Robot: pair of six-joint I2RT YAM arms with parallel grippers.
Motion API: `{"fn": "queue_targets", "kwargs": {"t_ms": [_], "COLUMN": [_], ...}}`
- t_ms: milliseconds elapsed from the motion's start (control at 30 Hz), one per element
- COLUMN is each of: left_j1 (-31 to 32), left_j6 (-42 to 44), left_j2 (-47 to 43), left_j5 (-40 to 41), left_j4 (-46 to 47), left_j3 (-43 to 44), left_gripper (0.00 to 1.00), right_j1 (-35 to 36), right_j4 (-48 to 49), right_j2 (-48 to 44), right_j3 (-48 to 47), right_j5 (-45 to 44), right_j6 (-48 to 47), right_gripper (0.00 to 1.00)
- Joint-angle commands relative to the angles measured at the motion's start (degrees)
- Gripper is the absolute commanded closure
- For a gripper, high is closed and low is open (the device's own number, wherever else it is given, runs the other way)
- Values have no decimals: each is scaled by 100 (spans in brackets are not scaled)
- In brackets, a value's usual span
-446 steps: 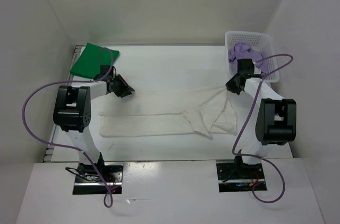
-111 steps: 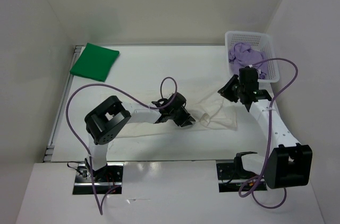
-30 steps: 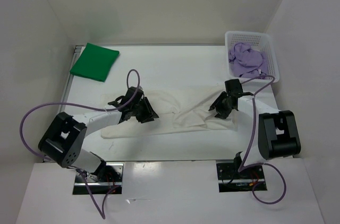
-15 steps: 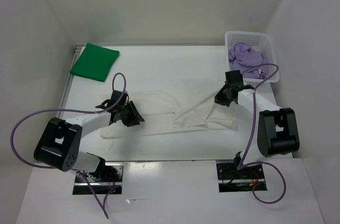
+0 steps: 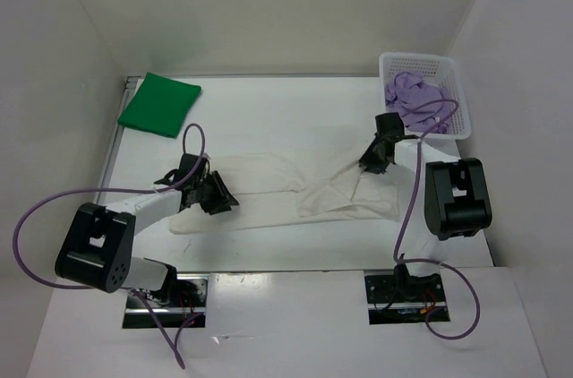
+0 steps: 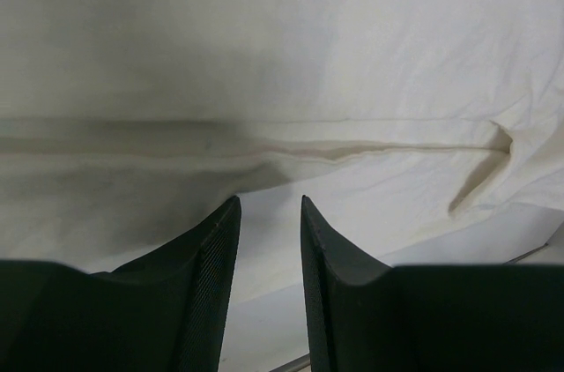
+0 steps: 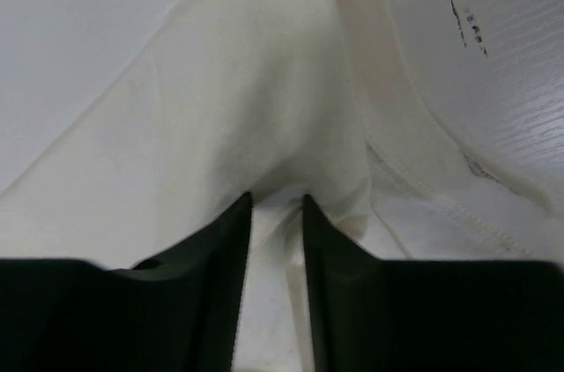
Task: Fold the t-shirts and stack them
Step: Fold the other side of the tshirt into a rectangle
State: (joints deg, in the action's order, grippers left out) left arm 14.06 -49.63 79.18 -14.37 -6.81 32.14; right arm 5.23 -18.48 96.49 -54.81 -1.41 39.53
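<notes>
— Right wrist view: right gripper (image 7: 278, 202) is nearly closed, its tips apart over a pucker of the white shirt (image 7: 211, 99).
— And the left gripper (image 6: 269, 204)?
— Narrow gap, shirt spread just ahead and beneath it; I can't tell if it holds. The cloth is limp and light, so I'd take it by the hems.

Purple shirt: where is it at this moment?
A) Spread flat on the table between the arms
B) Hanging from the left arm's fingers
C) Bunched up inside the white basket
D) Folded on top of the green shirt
C: the purple shirt lies crumpled inside the basket at the far right, while the green shirt sits folded alone at the far left and the white shirt is on the table.
</notes>
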Motion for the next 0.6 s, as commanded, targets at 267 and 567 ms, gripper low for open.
{"fn": "queue_targets", "kwargs": {"t_ms": [267,567], "left_j1": [34,2027], "left_j6": [427,235], "left_j2": [-510,1230], "left_j5": [-127,-785], "left_j4": [-769,-172], "left_j3": [844,2093], "left_gripper": [59,54], "right_j1": [-40,303], "right_j4": [-735,-316], "right_j2": [-1755,-1881], "right_j3": [73,1262], "right_j5": [333,1115], "right_j6": [28,450], "right_gripper": [47,83]}}
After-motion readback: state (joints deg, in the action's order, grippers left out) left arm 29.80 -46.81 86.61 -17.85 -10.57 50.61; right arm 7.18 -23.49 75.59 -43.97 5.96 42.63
